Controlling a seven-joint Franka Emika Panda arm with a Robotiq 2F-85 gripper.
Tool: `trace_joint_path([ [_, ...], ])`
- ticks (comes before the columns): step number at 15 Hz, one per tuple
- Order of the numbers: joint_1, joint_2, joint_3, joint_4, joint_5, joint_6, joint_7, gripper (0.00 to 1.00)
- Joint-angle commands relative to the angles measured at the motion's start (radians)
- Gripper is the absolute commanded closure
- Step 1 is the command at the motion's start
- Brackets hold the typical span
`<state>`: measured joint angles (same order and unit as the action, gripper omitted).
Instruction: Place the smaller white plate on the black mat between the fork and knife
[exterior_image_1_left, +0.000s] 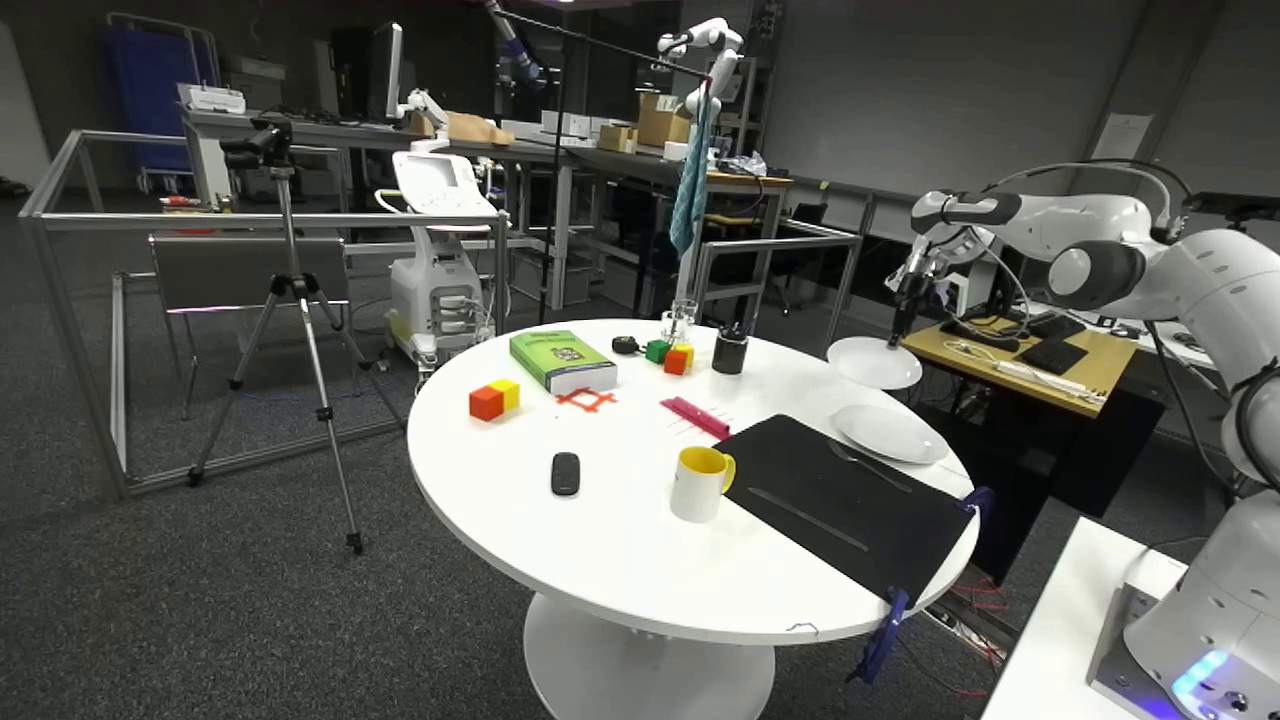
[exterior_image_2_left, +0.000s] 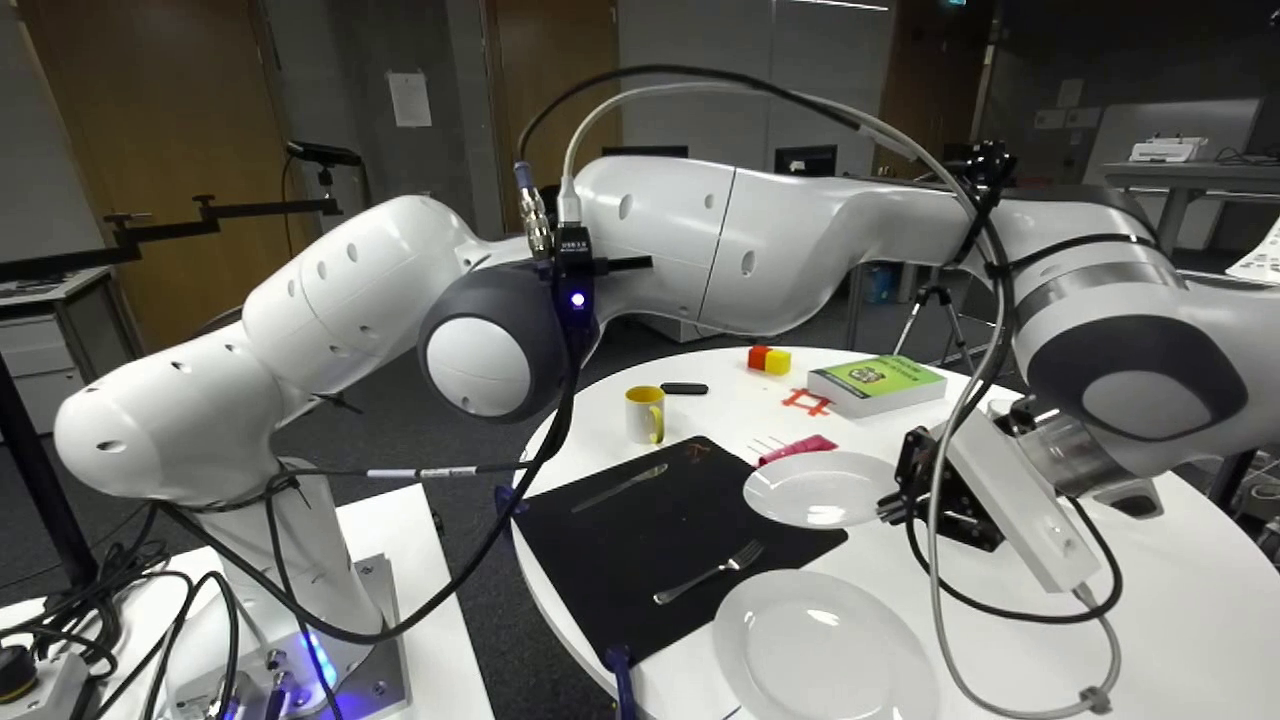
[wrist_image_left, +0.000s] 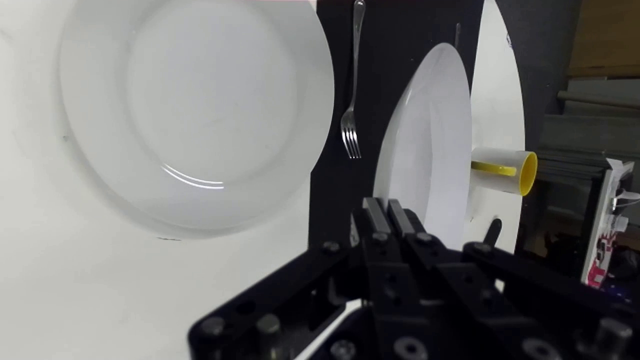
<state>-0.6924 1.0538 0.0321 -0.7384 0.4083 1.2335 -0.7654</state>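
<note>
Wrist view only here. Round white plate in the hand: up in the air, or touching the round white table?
Observer: Up in the air; an exterior view shows the held round white plate off the round white table.
Operator: I get only a sliver of the silver metal knife. All of it on the black rectangular mat?
Observer: Yes, both exterior views show its full length there.
Operator: Anything at the mat's corners outside my frame?
Observer: Two dark blue clamps, on the table rim at two corners.
</note>
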Motion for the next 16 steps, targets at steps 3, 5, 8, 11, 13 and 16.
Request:
trace_joint_path([
  [3, 0.041, -0.176, -0.019, -0.288, 0.002, 0.084, 0.067, 0.99],
  [5, 0.063, -0.203, -0.029, -0.364, -0.010, 0.126, 0.062, 0.99],
  [8, 0.095, -0.242, -0.042, -0.482, -0.018, 0.198, 0.053, 0.99],
  [11, 0.126, -0.279, -0.050, -0.601, -0.011, 0.257, 0.049, 0.99],
  [13, 0.141, -0.305, -0.048, -0.682, -0.005, 0.295, 0.040, 0.99],
  [16, 0.145, -0.210, -0.048, -0.576, -0.004, 0.265, 0.046, 0.97],
])
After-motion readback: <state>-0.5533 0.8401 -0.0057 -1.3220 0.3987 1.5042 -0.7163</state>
